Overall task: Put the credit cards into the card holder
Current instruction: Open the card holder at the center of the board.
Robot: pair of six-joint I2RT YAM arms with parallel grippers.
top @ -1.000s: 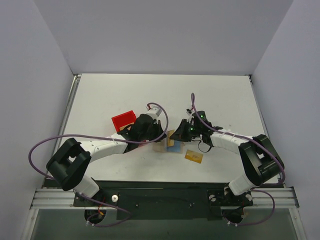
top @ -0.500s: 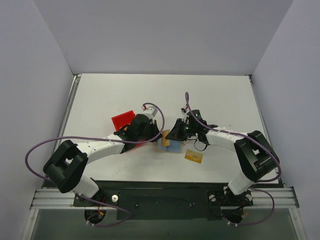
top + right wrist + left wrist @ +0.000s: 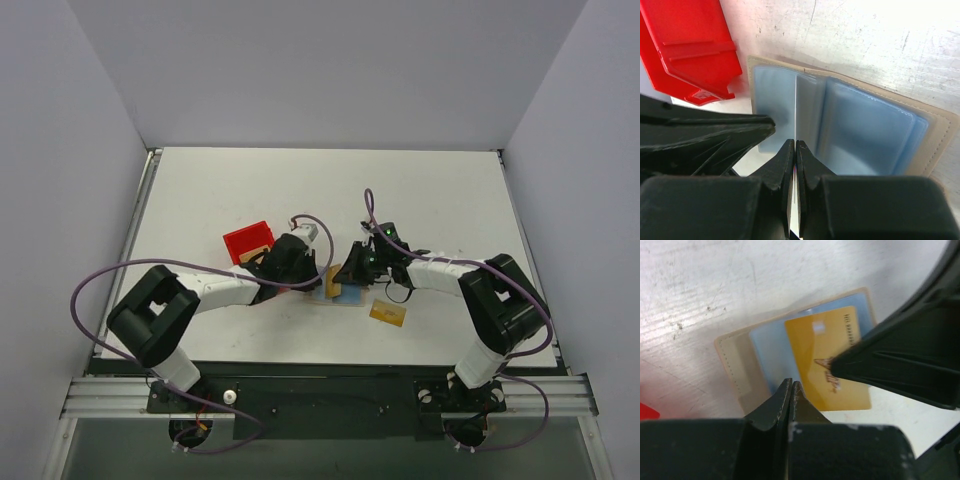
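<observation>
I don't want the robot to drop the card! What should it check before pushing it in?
1. The card holder lies open, blue pockets showing: ok.
2. The right gripper is shut on the credit card: ok.
3. Card edge lined up with a pocket mouth: cannot tell.
4. The left gripper is shut, tips over the holder's lining; pinning it down: cannot tell.
5. The second card lies loose beside the holder: ok.
</observation>
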